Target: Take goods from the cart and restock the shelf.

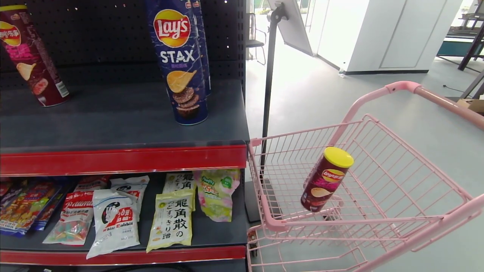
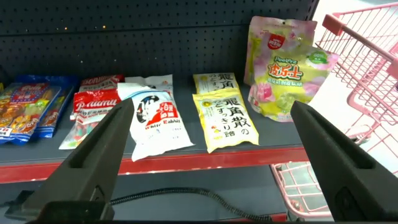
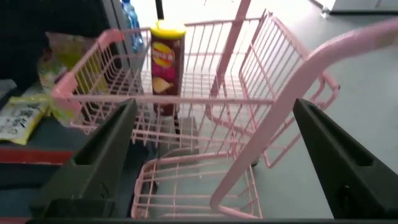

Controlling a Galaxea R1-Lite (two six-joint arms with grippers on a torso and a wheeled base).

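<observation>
A maroon cylindrical chip can with yellow lid [image 1: 327, 179] stands in the pink wire cart [image 1: 402, 86], lower right of the head view, beside the grey shelf [image 1: 113, 113]. The left gripper [image 2: 212, 104] and right gripper [image 3: 214, 102] gape wide, empty.

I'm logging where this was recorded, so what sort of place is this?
Probably a small shop, or a mock-up of one: a shelf with red edge strips holds chip cans and snack bags, and a pink shopping cart stands beside it.
</observation>
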